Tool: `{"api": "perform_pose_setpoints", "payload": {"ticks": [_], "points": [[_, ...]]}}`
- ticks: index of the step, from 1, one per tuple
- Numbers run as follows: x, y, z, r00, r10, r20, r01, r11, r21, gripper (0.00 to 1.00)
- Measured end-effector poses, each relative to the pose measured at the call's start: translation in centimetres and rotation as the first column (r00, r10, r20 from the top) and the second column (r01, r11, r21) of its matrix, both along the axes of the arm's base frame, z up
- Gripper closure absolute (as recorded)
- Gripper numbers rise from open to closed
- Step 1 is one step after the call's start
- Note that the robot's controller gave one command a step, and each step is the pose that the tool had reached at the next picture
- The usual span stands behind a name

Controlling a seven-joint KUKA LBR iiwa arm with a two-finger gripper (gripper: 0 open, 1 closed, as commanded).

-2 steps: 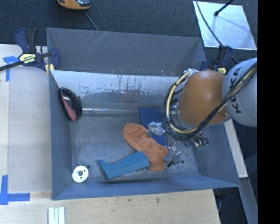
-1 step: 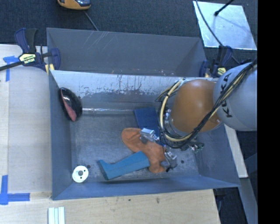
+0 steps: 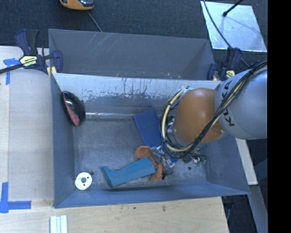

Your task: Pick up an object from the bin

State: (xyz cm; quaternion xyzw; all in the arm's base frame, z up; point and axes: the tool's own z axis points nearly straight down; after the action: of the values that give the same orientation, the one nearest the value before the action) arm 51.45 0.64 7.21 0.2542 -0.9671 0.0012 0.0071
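Over the bin (image 3: 104,141), the arm (image 3: 195,118) dips low at the front right. Dark blue sheet (image 3: 146,125) beside it, blue block (image 3: 129,173) below. Gripper (image 3: 164,164) sits right against the orange piece (image 3: 142,152) at the block's right end; its grip, can't tell.

Dark, speckled floor (image 3: 136,18) runs across the top — carpet-like. A pale sheet (image 3: 236,27) lies on it at upper right; a yellow-and-black device (image 3: 77,3) with a cord sits at the top edge.
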Motion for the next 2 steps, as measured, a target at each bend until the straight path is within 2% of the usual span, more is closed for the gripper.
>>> {"api": "perform_pose_setpoints", "payload": {"ticks": [2], "points": [[-0.08,-0.03,0.27,1.000,-0.001,0.001,0.001,1.000,0.001,1.00]]}}
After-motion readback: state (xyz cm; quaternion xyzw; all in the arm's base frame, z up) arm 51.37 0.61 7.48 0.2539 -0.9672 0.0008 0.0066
